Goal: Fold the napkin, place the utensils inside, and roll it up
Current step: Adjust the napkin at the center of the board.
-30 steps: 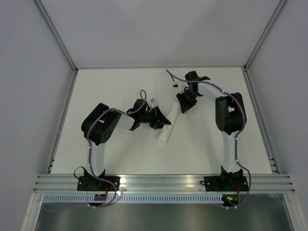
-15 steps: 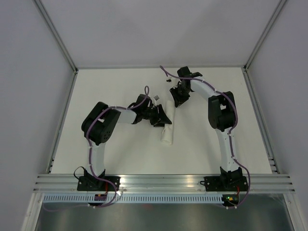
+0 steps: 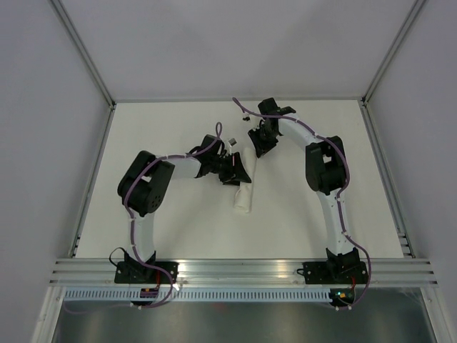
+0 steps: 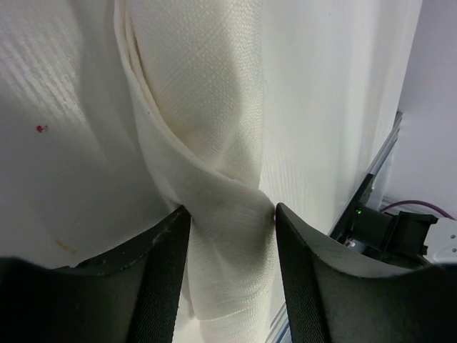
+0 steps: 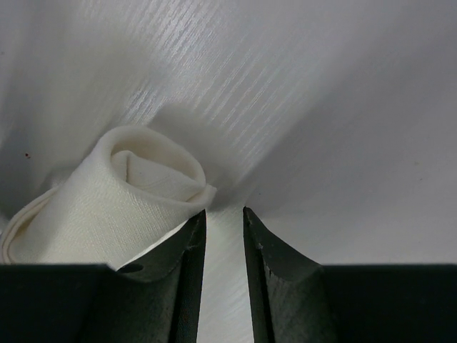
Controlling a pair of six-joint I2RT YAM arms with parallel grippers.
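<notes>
One napkin point(image 3: 243, 194), rolled into a short white tube, is seen on the table point(image 3: 178, 128).

Texture: a fine woven grid is resolved in the left wrist view. Layered edges and one diagonal twisted fold are noted along the roll.

Left gripper point(image 4: 230, 211): both black fingers point(image 4: 161, 271) are pressed against the sides of the roll. The roll fills the gap between them and runs on ahead of the tips.

Right gripper point(image 5: 223, 214): the fingers are set close, with a narrow slit left between them. Only flat white surface is seen in the slit. The roll's end, a soft rounded spiral, lies just ahead and left of the tips, against the left finger.

Top view: the tube's near end is seen projecting past the left gripper, and the right gripper is at the far end. Weave and spiral are not resolved there.
</notes>
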